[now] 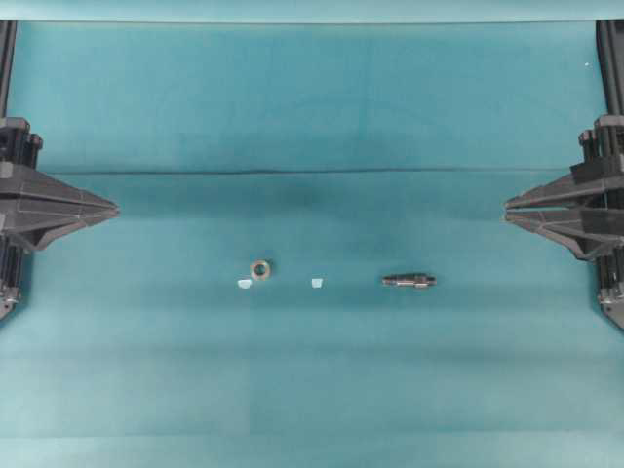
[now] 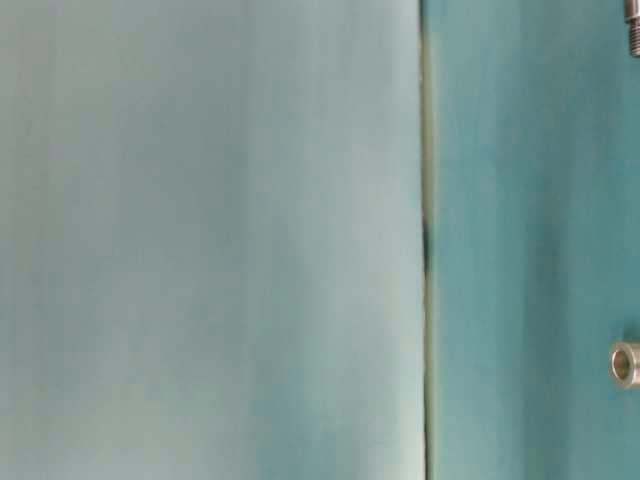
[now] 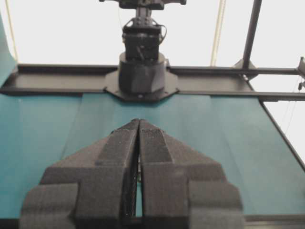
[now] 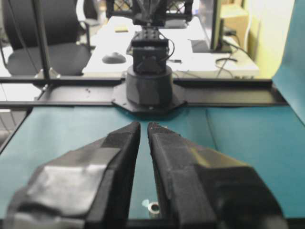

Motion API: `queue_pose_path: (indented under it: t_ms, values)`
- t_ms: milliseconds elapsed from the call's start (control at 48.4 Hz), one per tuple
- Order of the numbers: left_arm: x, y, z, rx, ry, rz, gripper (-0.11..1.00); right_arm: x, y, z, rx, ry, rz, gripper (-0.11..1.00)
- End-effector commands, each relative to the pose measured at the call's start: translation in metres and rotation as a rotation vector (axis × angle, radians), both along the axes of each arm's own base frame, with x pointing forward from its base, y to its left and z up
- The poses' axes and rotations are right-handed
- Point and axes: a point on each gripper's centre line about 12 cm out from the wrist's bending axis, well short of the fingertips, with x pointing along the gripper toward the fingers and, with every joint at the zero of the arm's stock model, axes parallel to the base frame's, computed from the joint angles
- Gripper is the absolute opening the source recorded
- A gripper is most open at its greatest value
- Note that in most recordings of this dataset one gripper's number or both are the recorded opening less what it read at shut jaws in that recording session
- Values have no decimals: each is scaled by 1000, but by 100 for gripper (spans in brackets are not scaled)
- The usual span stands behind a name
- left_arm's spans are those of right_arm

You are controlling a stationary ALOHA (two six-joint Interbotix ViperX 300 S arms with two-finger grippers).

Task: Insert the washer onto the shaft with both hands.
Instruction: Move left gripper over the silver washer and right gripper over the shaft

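While tape scraps (image 1: pixel 244 284) flank it, washer (image 1: pixel 260 269) lies free

We see a tabletop (image 1: pixel 312 107) covered in teal cloth, with a dark crease running across it just above mid-frame in the overhead view. Left of centre lies the washer (image 1: pixel 260 269), with a small pale-blue tape scrap (image 1: pixel 244 284) just beside it at lower left. A second tape scrap (image 1: pixel 315 283) sits near the middle. Right of centre the shaft (image 1: pixel 409 280) lies on its side, well apart from the washer.
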Motion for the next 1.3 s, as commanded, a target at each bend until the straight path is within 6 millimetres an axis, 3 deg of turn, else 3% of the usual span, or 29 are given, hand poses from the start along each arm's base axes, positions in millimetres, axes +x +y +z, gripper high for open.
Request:
queue_pose_path:
  t_ms: [0, 83, 268, 619, 1115, 1280]
  values:
    - [8, -3, -1, -3, 51, -16, 2, 2, 0, 0, 15, 5, 2, 0]
    - [13, -3, 5, -12, 75, -16, 2, 4, -2, -5, 101, 52, -8, 2]
    - [26, -3, 13, -7, 135, -13, 2, 5, 0, -13, 224, 206, -6, -9]
    - [66, -4, -6, -11, 362, -12, 2, 14, 2, -28, 235, 501, -16, -9]
    - [122, -1, -38, -5, 727, 2, 2, 63, 5, -69, 170, 885, -34, -9]
    - [134, 8, -58, -12, 908, 32, 2, 72, 3, -86, 132, 1015, -45, -9]
